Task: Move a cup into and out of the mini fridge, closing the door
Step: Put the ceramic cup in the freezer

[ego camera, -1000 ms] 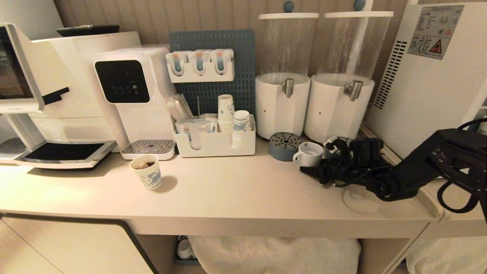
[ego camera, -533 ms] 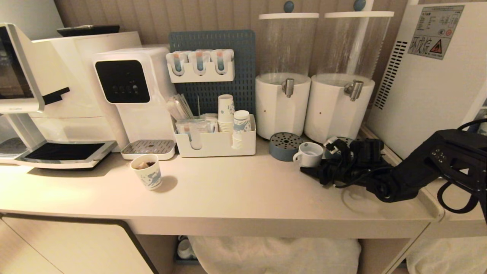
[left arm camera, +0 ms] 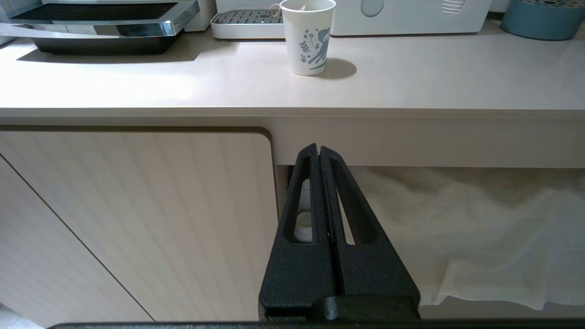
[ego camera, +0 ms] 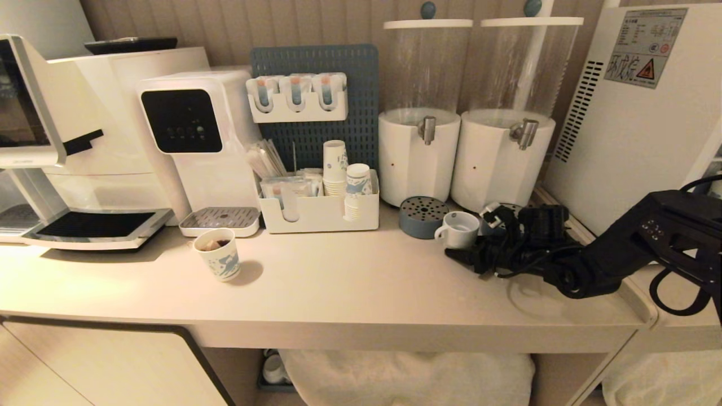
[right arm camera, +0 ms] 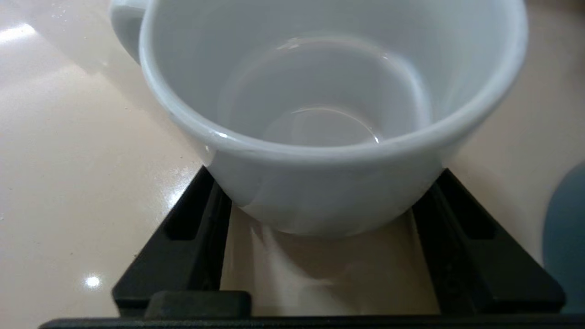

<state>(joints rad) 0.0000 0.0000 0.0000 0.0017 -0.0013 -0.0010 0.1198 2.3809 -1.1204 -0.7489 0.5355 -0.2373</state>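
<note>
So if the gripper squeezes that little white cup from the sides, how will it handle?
The cup looks like glazed ceramic: rigid, but probably slick against the right gripper's fingers flanking it. Squat and empty, it seems unlikely to tip on the counter. Its side handle should stop it rolling; likely chips if dropped.

My head looks down on the beige counter (ego camera: 338,282); my right wrist sits close above it, my left below its edge.
</note>
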